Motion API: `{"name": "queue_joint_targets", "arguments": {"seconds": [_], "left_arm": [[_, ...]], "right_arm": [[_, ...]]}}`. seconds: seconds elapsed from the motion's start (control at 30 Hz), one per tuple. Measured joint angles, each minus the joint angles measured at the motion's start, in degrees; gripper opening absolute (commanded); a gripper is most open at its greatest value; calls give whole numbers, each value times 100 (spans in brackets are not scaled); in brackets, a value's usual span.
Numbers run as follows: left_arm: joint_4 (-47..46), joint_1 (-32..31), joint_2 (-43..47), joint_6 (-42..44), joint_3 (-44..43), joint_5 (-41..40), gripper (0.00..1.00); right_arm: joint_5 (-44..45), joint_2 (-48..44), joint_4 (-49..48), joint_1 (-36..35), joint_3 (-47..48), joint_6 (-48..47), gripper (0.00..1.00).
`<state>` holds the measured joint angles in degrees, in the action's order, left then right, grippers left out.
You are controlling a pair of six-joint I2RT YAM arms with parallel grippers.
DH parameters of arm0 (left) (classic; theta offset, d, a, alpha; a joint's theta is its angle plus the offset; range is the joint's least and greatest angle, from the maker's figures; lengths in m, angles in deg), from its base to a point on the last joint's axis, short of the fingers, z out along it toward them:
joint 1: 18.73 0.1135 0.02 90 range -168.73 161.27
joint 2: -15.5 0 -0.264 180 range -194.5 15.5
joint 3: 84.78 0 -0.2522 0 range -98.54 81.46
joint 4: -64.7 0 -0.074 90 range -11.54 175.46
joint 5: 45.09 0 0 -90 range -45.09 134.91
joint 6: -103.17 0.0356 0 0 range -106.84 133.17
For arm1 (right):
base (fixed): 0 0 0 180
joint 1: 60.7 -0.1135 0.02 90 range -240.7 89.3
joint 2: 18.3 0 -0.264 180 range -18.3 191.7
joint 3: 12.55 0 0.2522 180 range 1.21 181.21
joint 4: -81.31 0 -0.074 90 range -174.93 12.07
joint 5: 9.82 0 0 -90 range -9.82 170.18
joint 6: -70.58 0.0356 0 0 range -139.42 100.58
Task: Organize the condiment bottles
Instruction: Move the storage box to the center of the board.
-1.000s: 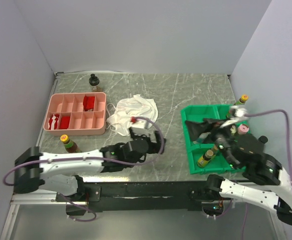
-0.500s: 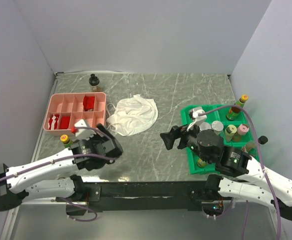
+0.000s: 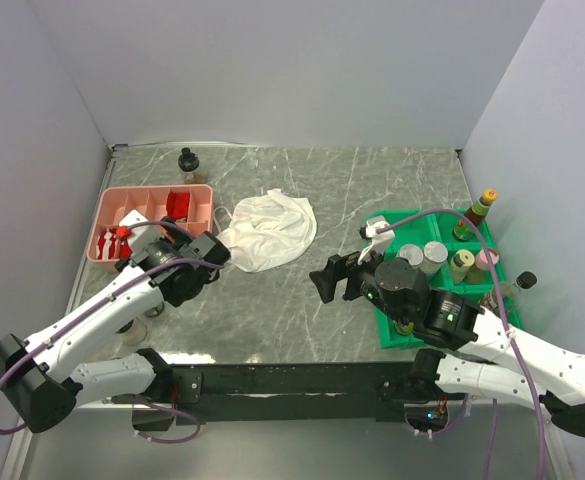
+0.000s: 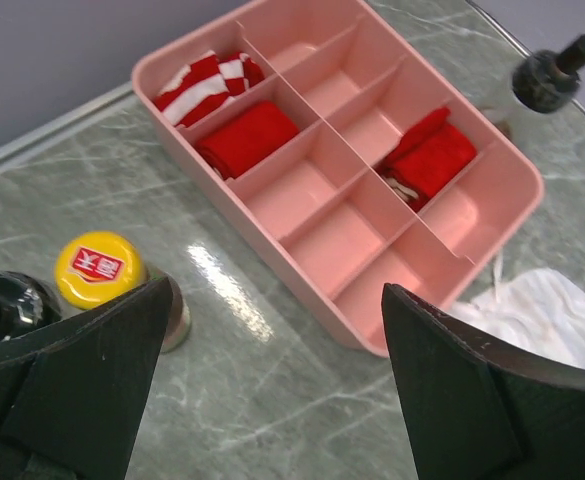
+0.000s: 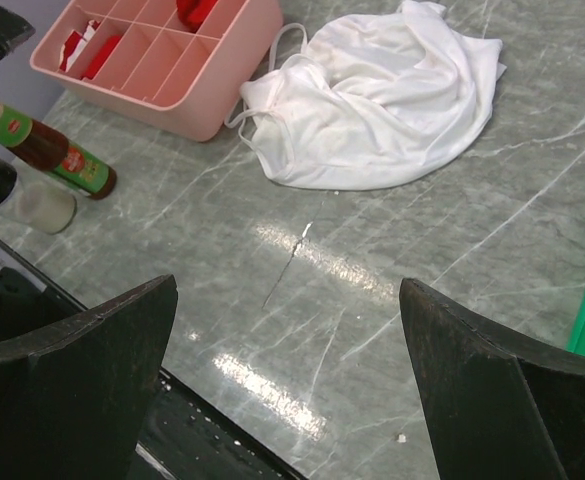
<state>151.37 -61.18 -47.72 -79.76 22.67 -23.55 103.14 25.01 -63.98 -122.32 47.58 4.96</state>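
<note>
left gripper point(image 4: 272, 300) and right gripper point(image 5: 290, 290): fingers apart, empty. yellow-capped bottle point(image 4: 102, 268) stands just beside pink tray point(image 4: 347, 245). probably glass: rigid, slick, breakable, top-heavy. grip mid-body, below the cap.

Grey marble table point(image 3: 372, 180): pink tray point(image 3: 155, 208), white cloth point(image 3: 269, 228), green tray point(image 3: 442, 225), dark bottle point(image 3: 187, 162), yellow-capped bottle point(image 4: 100, 268)

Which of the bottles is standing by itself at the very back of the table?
The dark, black-capped bottle just behind the pink tray; most others cluster in or beside the green tray.
</note>
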Motion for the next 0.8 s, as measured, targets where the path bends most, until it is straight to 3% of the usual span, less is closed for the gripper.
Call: {"name": "queue_joint_targets", "arguments": {"seconds": [0.33, 0.53, 0.8], "left_arm": [[101, 535, -168, 7, -46, -48, 94], [107, 704, -651, 195, -549, -223, 95], [136, 1078, -240, 765, -699, -343, 96]], "right_arm": [[-13, -26, -92, 0, -83, -13, 100], [-13, -42, -90, 0, -85, -28, 100], [24, -164, -76, 0, -153, -94, 100]]}}
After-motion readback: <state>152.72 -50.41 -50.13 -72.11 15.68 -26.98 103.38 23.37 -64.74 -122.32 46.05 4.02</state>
